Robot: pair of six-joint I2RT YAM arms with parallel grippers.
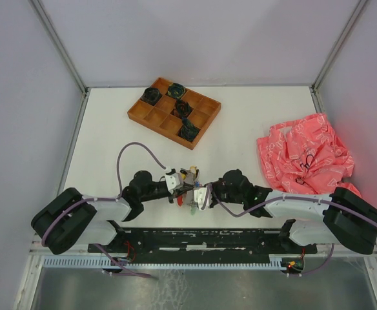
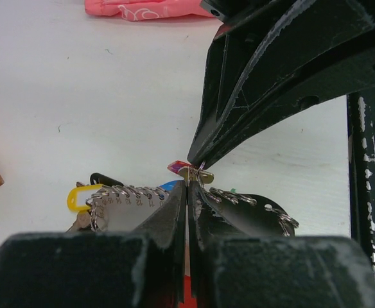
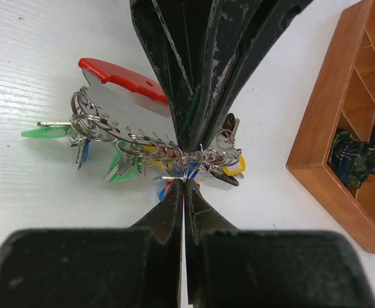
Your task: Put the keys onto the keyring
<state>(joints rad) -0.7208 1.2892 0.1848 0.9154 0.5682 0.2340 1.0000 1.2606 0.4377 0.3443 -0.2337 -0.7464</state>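
Note:
The keyring shows in the right wrist view as a red crescent (image 3: 120, 78) along a grey metal plate (image 3: 126, 112) lined with small split rings. Keys with green (image 3: 43, 133), blue and yellow (image 3: 237, 168) tags hang from it. My left gripper (image 2: 187, 186) is shut on the plate's edge (image 2: 126, 208). My right gripper (image 3: 184, 181) faces it tip to tip and is shut on the small ring of a key with a red tag (image 2: 176, 167). In the top view both grippers (image 1: 179, 184) (image 1: 200, 194) meet over the bundle at the table's near middle.
A wooden compartment tray (image 1: 137, 115) holding dark coiled bundles stands at the back centre; its corner shows in the right wrist view (image 3: 329, 128). A crumpled pink cloth (image 1: 305, 152) lies at the right. White walls enclose the table.

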